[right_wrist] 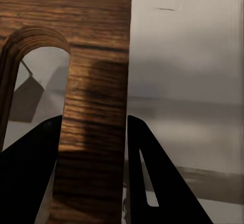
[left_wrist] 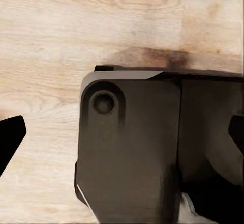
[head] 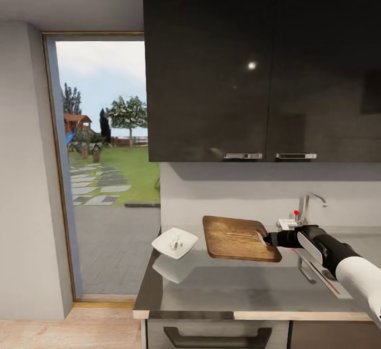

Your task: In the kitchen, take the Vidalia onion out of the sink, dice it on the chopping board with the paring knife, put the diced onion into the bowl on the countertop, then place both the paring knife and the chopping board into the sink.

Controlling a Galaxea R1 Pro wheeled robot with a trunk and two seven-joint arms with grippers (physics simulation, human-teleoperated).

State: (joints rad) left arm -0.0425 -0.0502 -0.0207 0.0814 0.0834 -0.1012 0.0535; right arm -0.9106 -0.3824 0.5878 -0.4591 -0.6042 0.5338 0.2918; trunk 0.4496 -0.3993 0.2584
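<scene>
One step looks to be in hand — moving the chopping board [head: 239, 238] toward the sink [head: 317, 264]. In the head view the right gripper [head: 263, 239] sits at the board's right end, and the board hangs tilted just above the table [head: 222, 285], right of centre in the frame. The right wrist view shows the gripper's two dark fingers [right_wrist: 30, 178] on either side of the wooden strip beside the handle slot, so the gripper is clamped on the board.

The bowl [head: 175, 243] sits to the left of the board, and it too seems to float a little above its own reflection; some small pale bits lie in it — probably the diced onion [head: 174, 242], though they are too small to be sure. That would put the dicing and the transfer behind us.

The chrome tap [head: 309, 203] stands at the frame's right, behind the arm, which covers most of the basin. A thin red line lies along the steel under the forearm; whether that is the paring knife I cannot tell. As for the left gripper, it is open.
</scene>
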